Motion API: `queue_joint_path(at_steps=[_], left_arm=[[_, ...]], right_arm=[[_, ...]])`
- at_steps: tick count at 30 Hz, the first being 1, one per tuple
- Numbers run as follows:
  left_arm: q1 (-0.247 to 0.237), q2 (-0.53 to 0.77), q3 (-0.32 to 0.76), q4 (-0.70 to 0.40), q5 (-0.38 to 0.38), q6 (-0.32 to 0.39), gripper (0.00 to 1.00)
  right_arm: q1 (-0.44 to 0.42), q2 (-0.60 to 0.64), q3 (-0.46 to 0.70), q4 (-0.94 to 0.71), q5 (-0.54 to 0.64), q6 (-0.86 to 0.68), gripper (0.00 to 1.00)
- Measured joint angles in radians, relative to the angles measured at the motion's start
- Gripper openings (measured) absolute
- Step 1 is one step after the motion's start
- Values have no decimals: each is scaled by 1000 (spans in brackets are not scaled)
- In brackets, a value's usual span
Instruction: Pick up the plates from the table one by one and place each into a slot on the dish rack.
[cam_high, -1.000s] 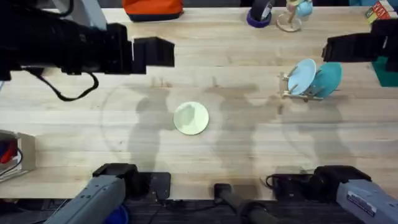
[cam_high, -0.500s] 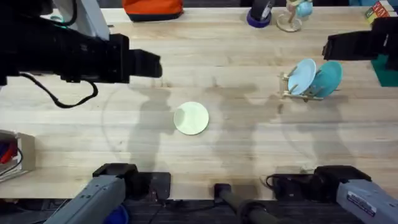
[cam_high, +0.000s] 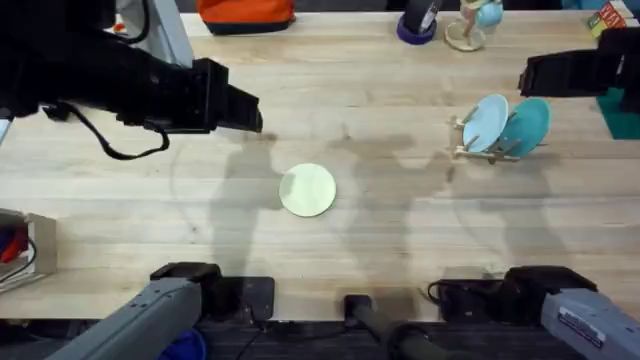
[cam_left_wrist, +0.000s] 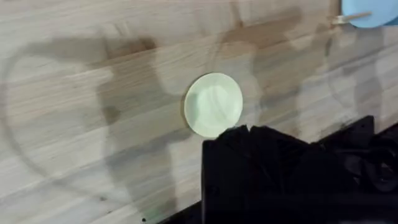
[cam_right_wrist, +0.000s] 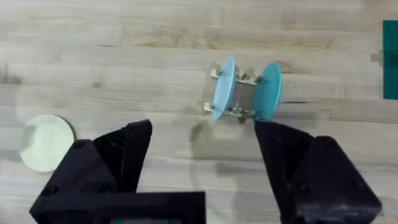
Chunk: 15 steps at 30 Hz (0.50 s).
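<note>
1. Cream plate (cam_high: 307, 190) flat on the surface (cam_high: 400, 240), well apart from the dish rack (cam_high: 478, 145).
2. Light blue plate (cam_high: 487, 122) and teal plate (cam_high: 527, 127) on edge in the rack.
3. Left jaws (cam_high: 245, 108) beyond the cream plate; they are shut.
4. Right jaws (cam_right_wrist: 202, 162) spread wide, empty, above the rack.

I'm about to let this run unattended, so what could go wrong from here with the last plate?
1. The cream plate lies flat on the table, so the left tool may struggle to get under its rim and could push it along instead.
2. The dish rack is small and already holds the light blue plate and the teal plate; slotting a third could knock them or shift the rack.
</note>
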Motion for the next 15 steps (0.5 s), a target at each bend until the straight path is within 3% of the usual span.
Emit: queue_joint_path(at_steps=[6,15], left_arm=[[0,3,-12,3,63,62,44],[0,3,-166,69,213,161,43]], right_arm=[[0,0,0,0,0,0,994],[0,0,0,-8,0,0,995]])
